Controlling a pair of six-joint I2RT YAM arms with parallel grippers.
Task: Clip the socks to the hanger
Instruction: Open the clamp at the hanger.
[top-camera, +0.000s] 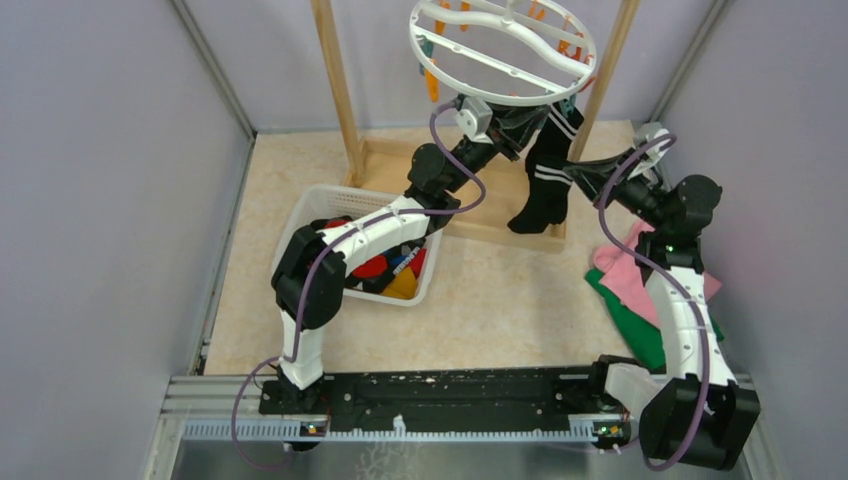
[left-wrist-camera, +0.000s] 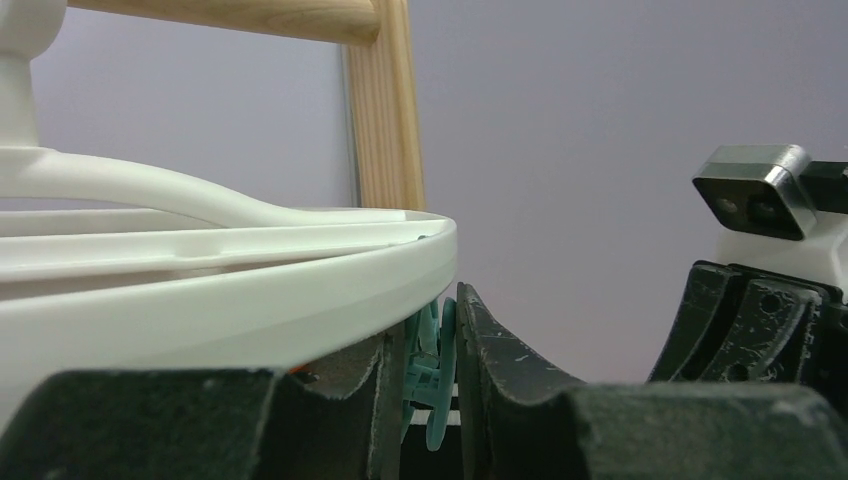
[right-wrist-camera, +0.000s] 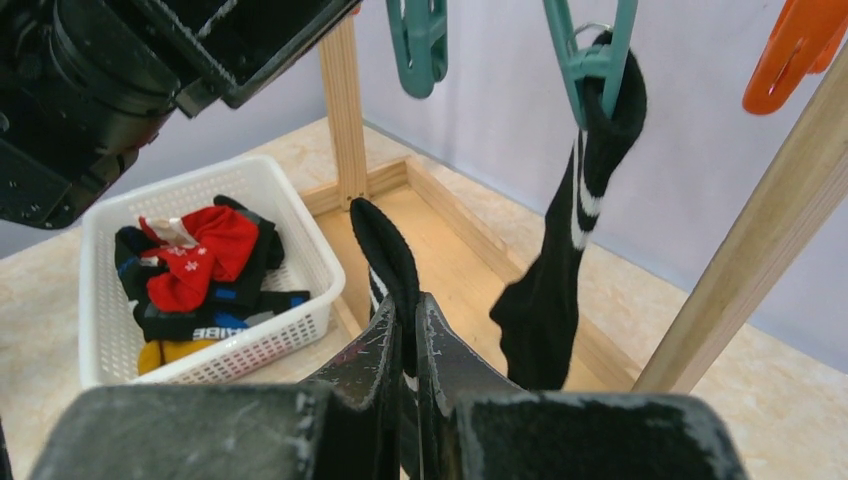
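The white ring hanger (top-camera: 500, 50) hangs from the wooden rack, its rim (left-wrist-camera: 230, 300) just above my left gripper (left-wrist-camera: 432, 315). That gripper (top-camera: 520, 118) is shut on a dangling teal peg (left-wrist-camera: 437, 355). One black sock with white stripes (right-wrist-camera: 555, 280) hangs clipped in another teal peg (right-wrist-camera: 590, 60). A second black striped sock (right-wrist-camera: 385, 250) stands up between the shut jaws of my right gripper (right-wrist-camera: 405, 302), below and to the left of the clipped sock. From above, the right gripper (top-camera: 585, 175) sits beside the hanging sock (top-camera: 545, 200). More socks (right-wrist-camera: 200, 260) lie in the basket.
A white mesh basket (top-camera: 310, 205) stands left of the rack's wooden base (top-camera: 480, 220). The rack's posts (top-camera: 335, 80) rise on both sides of the ring. Pink (top-camera: 625, 280) and green (top-camera: 640, 335) cloths lie by the right arm. Free teal (right-wrist-camera: 418, 40) and orange (right-wrist-camera: 790, 50) pegs dangle.
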